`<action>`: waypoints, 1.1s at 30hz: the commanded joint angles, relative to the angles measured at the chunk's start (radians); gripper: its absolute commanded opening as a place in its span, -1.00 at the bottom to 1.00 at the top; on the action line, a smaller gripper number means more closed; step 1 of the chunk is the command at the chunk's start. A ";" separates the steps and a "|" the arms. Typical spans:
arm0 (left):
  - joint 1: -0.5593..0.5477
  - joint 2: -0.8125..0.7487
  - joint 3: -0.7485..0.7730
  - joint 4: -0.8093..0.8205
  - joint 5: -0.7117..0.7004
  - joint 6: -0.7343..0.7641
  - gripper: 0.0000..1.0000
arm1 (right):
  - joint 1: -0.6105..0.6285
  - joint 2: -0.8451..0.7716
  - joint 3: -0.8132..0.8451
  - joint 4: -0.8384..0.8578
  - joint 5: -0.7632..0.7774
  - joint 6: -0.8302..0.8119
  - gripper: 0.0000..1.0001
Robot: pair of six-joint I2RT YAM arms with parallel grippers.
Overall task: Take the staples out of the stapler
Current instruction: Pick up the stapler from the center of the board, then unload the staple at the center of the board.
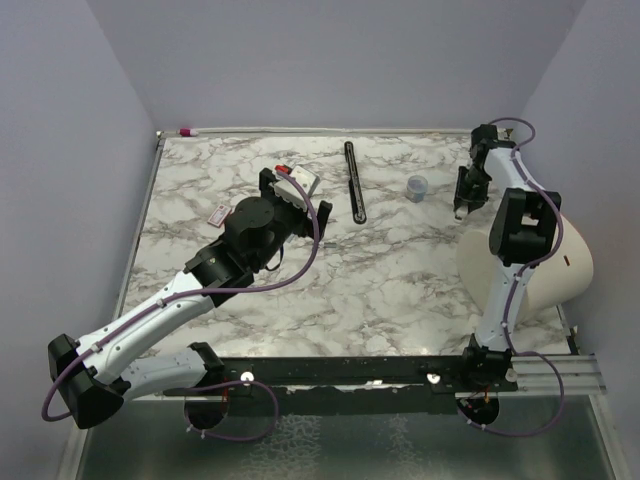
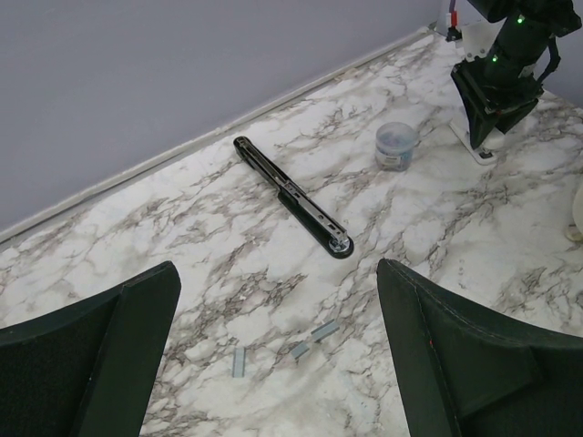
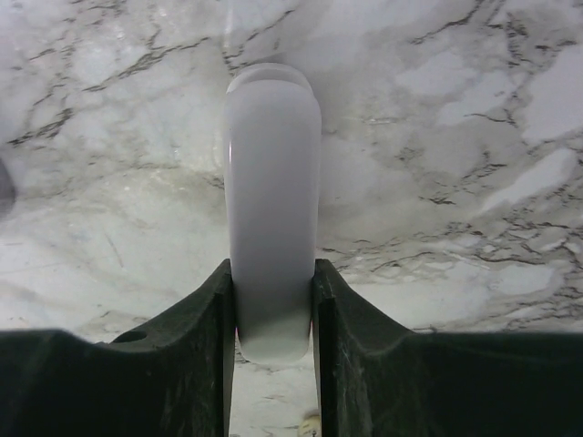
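- The stapler (image 1: 218, 214) lies flat on the marble table (image 1: 400, 290), at its far right, between the right gripper's fingers. The right wrist camera sees it close up.
- The left gripper (image 2: 276, 271) has its 2 fingers spread wide with nothing between them. It points toward the far right, at the long black bar (image 2: 291, 196) and the small grey pot (image 2: 396, 146).
- So the stapler sits ahead and to the right of that gripper, on the side where it faces. I judge it would have to move rightward to reach it.
- The stapler is large enough in the right wrist view to be sure of its long axis. It runs up and down that picture.
- A few loose staples (image 2: 314, 335) lie on the marble just ahead of the left gripper, between its fingers in the wrist view, so some appear to be out already.
- The right gripper (image 3: 271, 273) is at the far right, pointing down, with both fingers pressed against the white stapler (image 3: 271, 164).
- That gripper holds the stapler, so the right arm is clearly the nearer one.
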 commanded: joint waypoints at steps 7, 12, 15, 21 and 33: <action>0.003 -0.002 0.011 0.013 -0.001 -0.005 0.86 | 0.023 -0.296 -0.240 0.187 -0.320 -0.017 -0.98; 0.005 0.041 0.011 0.013 0.009 -0.022 0.86 | 0.041 -0.488 -0.389 0.255 -0.362 -0.023 -0.98; 0.023 0.065 0.010 0.015 0.040 -0.049 0.85 | 0.044 -0.589 -0.455 0.288 -0.384 -0.013 -0.98; 0.111 0.108 0.003 0.034 0.173 -0.136 0.86 | 0.115 -0.671 -0.540 0.300 -0.469 0.003 -0.98; 0.175 0.302 -0.025 0.115 0.424 -0.287 0.86 | 0.460 -0.663 -0.690 0.483 -0.498 0.170 -0.98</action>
